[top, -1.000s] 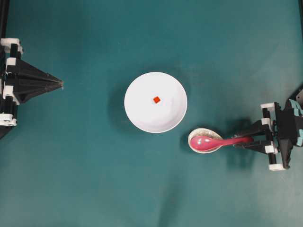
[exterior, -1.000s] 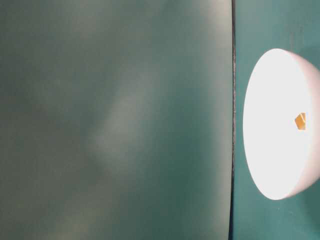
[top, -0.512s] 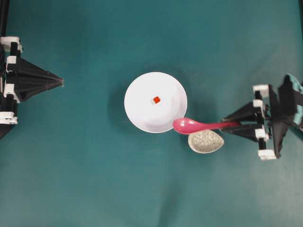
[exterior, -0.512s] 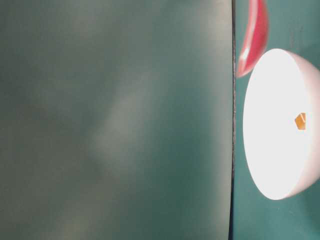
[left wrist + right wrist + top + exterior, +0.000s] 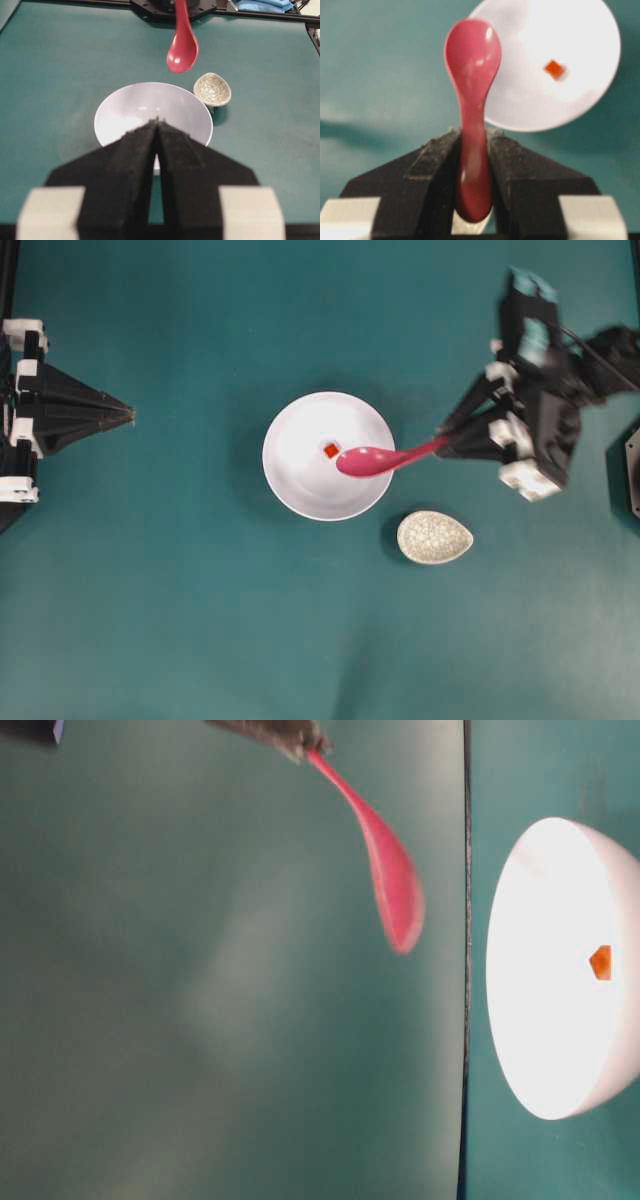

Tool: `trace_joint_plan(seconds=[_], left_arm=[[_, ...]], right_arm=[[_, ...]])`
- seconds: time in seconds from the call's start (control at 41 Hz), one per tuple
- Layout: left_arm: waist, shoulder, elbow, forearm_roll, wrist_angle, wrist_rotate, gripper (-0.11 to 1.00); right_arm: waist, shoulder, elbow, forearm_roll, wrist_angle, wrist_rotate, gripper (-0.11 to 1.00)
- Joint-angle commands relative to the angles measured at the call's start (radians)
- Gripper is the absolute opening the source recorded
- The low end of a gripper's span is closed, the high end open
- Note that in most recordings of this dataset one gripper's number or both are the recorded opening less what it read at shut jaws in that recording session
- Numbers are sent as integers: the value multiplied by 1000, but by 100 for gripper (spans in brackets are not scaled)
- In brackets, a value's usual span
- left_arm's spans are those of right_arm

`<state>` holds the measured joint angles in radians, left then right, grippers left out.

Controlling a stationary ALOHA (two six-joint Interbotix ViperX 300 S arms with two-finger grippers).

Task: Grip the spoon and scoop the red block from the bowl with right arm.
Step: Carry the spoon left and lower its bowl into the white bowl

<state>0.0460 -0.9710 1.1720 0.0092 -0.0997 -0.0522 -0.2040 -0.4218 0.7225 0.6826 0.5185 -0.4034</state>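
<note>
White bowl sitting at frame centre of overhead view. Right gripper at upper right, jaws clenching pink spoon by handle, scoop projecting left over bowl, lifted clear. Left gripper at left edge, jaws pressing together, gripping nothing. Red block lying inside bowl, just left of scoop.

We see a glossy pink-magenta spoon over a plain white bowl, whose red block reads red-orange. At lower right of the overhead view sits a small cream dish with a fine crackle pattern (grey veins). The table is deep teal throughout.
</note>
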Motion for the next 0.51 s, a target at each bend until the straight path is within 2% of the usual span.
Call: trace_joint_plan(seconds=[0.0, 0.171, 0.244, 0.39, 0.488], left_arm=[[3, 11, -25, 2, -5, 0, 0], [2, 12, -25, 2, -5, 2, 0], [3, 12, -25, 2, -6, 2, 0], [3, 14, -25, 2, -8, 2, 0], [3, 14, -25, 2, -9, 2, 0]], right_arm=[[-23, 80, -104, -18, 104, 29, 25], [-23, 236, -256, -124, 268, 124, 25], [-23, 293, -314, -196, 328, 181, 25], [-6, 365, -371, -356, 397, 267, 25], [9, 388, -382, -420, 399, 290, 25]])
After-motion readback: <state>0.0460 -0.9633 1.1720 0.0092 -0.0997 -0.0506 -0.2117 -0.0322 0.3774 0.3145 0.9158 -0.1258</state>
